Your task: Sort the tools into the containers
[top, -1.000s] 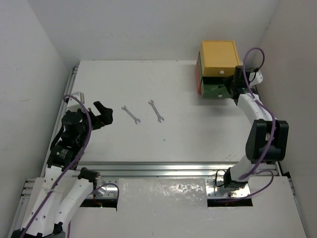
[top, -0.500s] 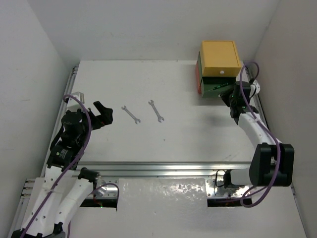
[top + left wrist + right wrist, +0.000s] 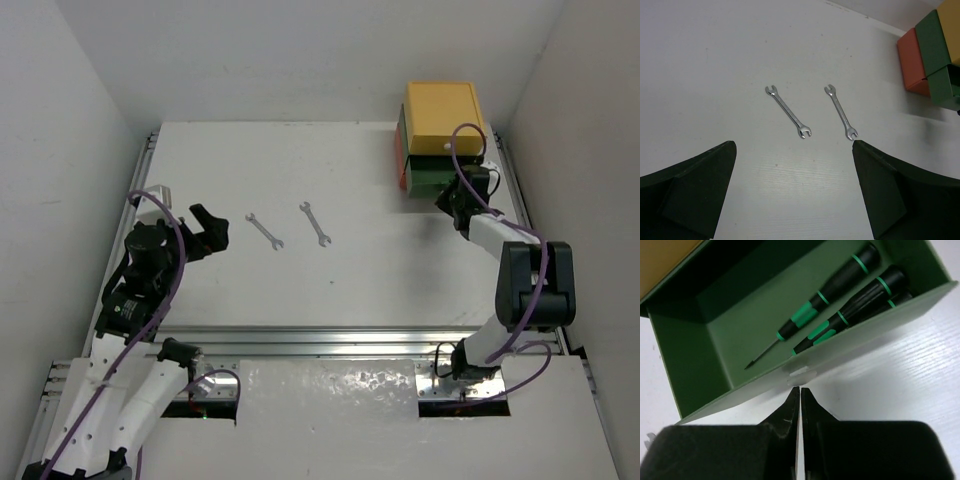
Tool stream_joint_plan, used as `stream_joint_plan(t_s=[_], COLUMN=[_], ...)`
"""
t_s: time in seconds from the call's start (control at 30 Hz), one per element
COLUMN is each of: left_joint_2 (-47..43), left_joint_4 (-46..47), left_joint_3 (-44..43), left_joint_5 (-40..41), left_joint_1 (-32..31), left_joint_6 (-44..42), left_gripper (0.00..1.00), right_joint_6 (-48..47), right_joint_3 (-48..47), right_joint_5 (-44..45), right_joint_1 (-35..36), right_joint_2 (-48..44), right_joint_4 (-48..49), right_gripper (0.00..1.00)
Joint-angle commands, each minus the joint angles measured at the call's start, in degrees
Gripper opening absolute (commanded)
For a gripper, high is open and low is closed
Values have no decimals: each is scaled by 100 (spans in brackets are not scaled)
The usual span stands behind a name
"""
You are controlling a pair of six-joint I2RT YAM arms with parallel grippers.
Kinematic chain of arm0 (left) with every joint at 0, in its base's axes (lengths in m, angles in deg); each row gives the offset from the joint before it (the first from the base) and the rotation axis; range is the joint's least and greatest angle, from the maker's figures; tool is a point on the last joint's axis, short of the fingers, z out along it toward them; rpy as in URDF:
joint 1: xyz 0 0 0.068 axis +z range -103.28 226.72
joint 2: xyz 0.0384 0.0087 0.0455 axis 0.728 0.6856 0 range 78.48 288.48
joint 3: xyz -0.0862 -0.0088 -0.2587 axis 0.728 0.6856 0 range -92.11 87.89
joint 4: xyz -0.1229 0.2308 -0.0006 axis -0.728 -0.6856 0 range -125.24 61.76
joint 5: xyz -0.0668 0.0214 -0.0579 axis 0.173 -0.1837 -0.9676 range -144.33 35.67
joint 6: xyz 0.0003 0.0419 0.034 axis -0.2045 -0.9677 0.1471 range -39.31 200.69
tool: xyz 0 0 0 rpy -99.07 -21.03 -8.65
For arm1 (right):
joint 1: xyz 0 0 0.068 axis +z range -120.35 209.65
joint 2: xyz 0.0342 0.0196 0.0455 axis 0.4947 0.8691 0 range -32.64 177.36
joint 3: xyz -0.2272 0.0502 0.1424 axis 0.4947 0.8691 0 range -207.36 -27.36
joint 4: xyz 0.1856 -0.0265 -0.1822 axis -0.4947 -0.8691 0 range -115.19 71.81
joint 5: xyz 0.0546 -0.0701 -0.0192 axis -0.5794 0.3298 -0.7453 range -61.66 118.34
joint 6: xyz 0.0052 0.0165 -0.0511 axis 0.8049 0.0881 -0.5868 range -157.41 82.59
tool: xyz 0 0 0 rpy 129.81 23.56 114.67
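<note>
Jaws of the right gripper (image 3: 800,392) are pressed together, empty, just short of the small white knob (image 3: 801,374) on the open dark green box drawer (image 3: 690,355). Push square on the knob. Inside, black-handled green-banded screwdrivers (image 3: 850,272) lie diagonally, tips near-left, handles far-right; the left gripper (image 3: 793,145) stands spread wide

Tool (image 3: 794,150) with fingers (image 3: 695,190) spread wide over the white surface (image 3: 715,60). Just ahead lie two silver wrenches apart and roughly parallel: first wrench (image 3: 788,111), second wrench (image 3: 841,111) to its right. Far ahead-right, a red-orange box (image 3: 914,67), green box (image 3: 940,60) and yellow box (image 3: 952,10) are stacked.
</note>
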Motion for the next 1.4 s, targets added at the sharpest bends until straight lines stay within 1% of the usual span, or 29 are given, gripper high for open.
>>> stream_joint_plan(t_s=[0.0,0.17,0.3,0.47,0.67,0.8,0.87,0.9,0.97,1.07,1.2,1.27,1.3,1.33,1.37], left_joint_2=[54,55,72,98,116,142,142,151,151,186,230,213,204,204,195], left_joint_4=[245,253,271,280,297,315,315,315,315,332,333,333,333,324,341], left_joint_3=[-12,-12,-12,-12,6,-3,6,-3,6,6,-12,-12,-3,-3,-3], left_joint_5=[-107,-142,-194,-239,-282,-326,-344,-344,-353,-405,-441,-432,-432,-432,-432], left_joint_1=[48,48,40,48,48,48,48,48,48,48,48,48,48,48,48], left_joint_6=[-86,-95,-104,-113,-122,-130,-139,-139,-139,-148,-157,-166,-166,-166,-166], left_gripper=[100,100,100,100,100,100,100,100,100,100,100,100,100,100,100], right_joint_6=[-419,-656,-876,-1008,-1263,-1482,-1544,-1570,-1771,-2044,-2168,-2064,-1993,-1914,-1740], right_joint_3=[-380,-653,-1022,-1382,-1944,-2165,-2095,-1938,-1683,-1892,-1955,-1622,-1429,-966,-744], right_joint_5=[-171,-92,-329,-329,-593,-646,-838,-874,-1127,-1174,-1217,-1191,-1182,-1182,-1173], right_joint_1=[-29,-46,-73,-82,-134,-143,-143,-143,-143,-152,-170,-170,-178,-196,-231], right_joint_2=[65,284,566,988,1542,1770,1762,1744,1692,1823,1850,1631,1517,1385,1175], right_joint_4=[558,576,567,514,584,514,663,742,1189,1112,1077,1155,1434,1602,1795], right_gripper=[2,2,3,3,4,6,9,12,16,16,17,17,19,24,27])
